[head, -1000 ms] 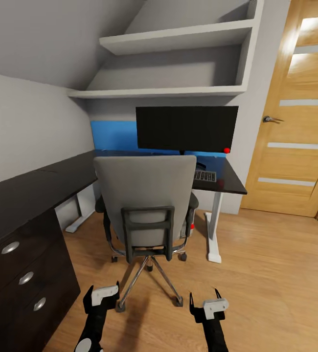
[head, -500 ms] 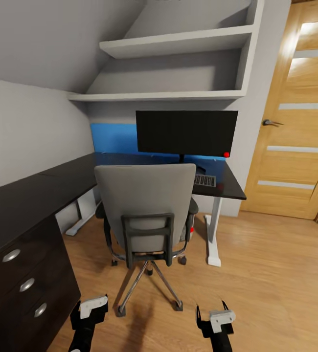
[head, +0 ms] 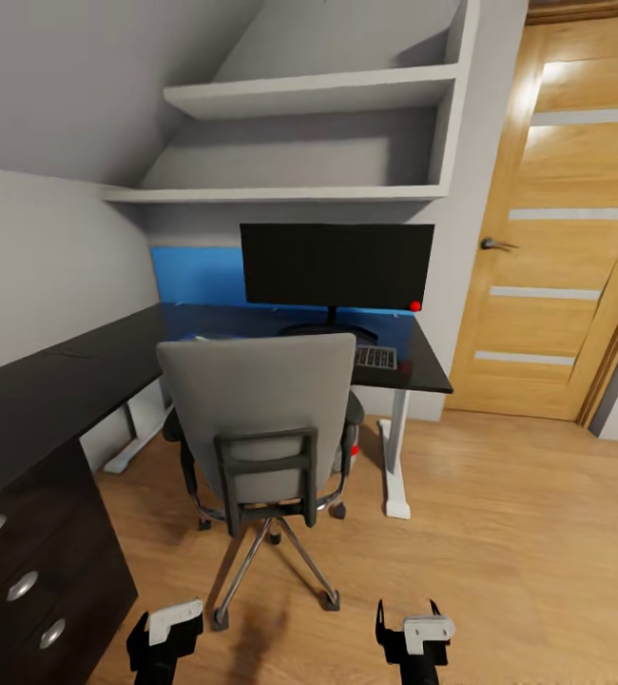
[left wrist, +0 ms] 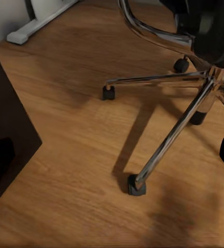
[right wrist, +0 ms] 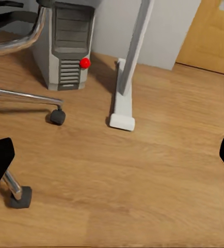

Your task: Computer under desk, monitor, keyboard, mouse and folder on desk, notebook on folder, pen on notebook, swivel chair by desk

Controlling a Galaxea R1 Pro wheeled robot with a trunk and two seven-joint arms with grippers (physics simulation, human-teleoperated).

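Swivel chair [head: 261, 419] stands backrest-first before the desk [head: 414, 366], near its right front corner; computer [right wrist: 65, 44] sits under the desk. It looks light and free-rolling on castors, so best pushed at the stiff black backrest frame. Left gripper [head: 164, 636] and right gripper [head: 412, 636] hang low, spread apart, holding nothing

You see white wall shelves [head: 299, 95], a light wooden door [head: 561, 247], a dark drawer cabinet [head: 33, 561], and wooden plank floor [head: 499, 552].

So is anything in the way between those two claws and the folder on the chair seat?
Yes. The swivel chair's grey backrest faces the robot, between both end effectors (left, right) and the seat. No folder is visible from here.
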